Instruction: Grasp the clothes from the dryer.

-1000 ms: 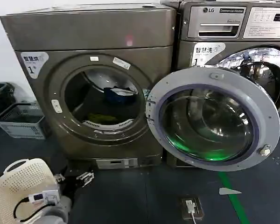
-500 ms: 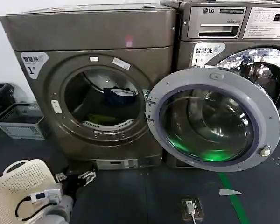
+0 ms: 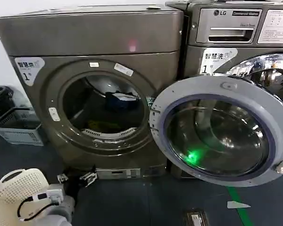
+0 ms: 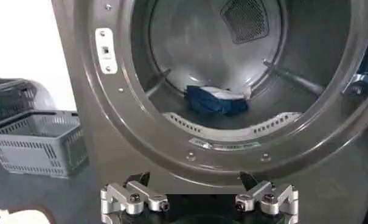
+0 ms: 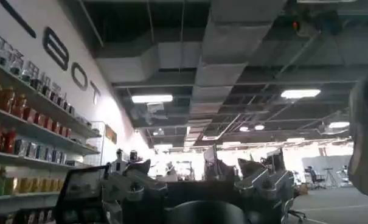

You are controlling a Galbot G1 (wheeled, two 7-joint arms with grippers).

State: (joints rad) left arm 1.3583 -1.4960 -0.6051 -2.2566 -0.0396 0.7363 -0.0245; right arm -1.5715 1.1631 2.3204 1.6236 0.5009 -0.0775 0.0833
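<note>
I'm looking down at the dryer (image 3: 99, 89), its round opening uncovered and its door (image 3: 221, 129) swung wide to my right, hanging in front of the LG machine (image 3: 236, 33) beside it. Inside the drum I can see a dark blue cloth (image 3: 119, 100) with a white edge toward the back, and a yellow-green cloth (image 3: 100, 125) lying low near the front lip. My left gripper (image 3: 76, 178) sits low on the floor side, just below the dryer's front, fingers spread apart. A white perforated basket (image 3: 14, 188) is beside my arm, and a grey basket (image 3: 19, 127) stands by the wall at my left.
</note>
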